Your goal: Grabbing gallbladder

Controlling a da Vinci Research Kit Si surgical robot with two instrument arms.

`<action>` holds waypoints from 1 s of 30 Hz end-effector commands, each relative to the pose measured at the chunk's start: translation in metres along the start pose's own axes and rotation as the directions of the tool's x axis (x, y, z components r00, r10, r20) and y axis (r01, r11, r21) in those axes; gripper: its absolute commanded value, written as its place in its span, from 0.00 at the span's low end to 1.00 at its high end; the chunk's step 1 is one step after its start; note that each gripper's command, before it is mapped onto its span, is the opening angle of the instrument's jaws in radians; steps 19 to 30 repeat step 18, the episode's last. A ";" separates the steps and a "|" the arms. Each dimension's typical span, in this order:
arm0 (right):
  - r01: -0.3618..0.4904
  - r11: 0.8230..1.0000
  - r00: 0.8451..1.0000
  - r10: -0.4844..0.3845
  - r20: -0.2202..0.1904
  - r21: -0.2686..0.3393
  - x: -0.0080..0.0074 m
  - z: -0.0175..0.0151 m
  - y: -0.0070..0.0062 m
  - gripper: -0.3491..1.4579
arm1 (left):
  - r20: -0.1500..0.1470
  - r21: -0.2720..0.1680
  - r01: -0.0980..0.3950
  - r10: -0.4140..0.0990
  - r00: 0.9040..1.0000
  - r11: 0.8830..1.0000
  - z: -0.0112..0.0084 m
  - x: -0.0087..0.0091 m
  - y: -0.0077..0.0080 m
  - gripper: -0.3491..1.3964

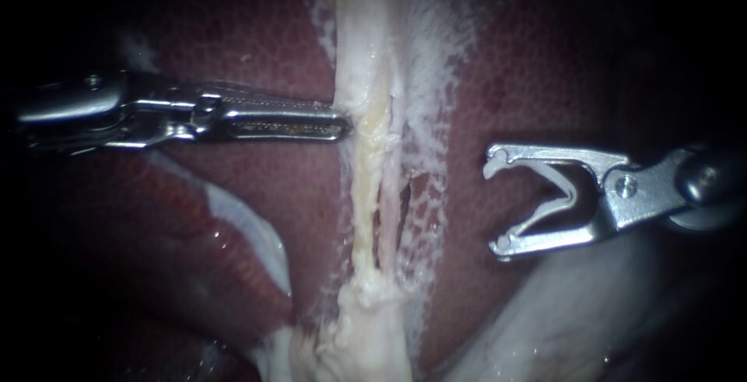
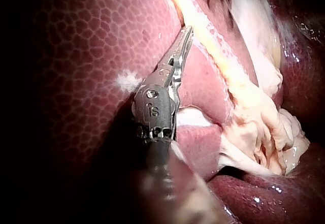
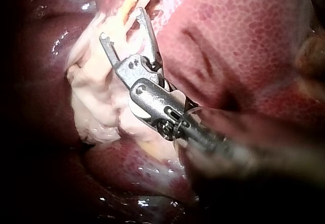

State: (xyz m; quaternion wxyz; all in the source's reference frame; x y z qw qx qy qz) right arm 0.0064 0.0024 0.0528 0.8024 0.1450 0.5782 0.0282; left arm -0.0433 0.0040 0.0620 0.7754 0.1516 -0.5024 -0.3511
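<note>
Dark red liver [image 1: 257,55] behind, pale gallbladder [image 1: 359,47] down its middle, left tool [image 1: 346,126] left of gallbladder, jaws pressed together, tip touching its edge, right tool [image 1: 495,205] well right of gallbladder, spread jaws holding white clip [image 1: 566,187].

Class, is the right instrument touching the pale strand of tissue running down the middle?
Apart. The endoscope view shows bare liver between the right instrument, its spread jaws holding a white clip, and the pale strand.
</note>
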 end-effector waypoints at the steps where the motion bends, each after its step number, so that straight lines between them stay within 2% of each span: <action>1: 0.000 1.000 1.000 0.000 0.000 0.001 0.0000 0.0000 0.0000 0.52 | -0.001 -0.001 0.000 0.000 1.000 1.000 0.0000 0.0000 -0.0001 0.00; 30: 0.000 1.000 1.000 0.000 0.000 0.001 0.0000 0.0000 0.0000 0.52 | 0.000 -0.002 0.019 -0.019 1.000 1.000 -0.0001 -0.0002 -0.0007 0.00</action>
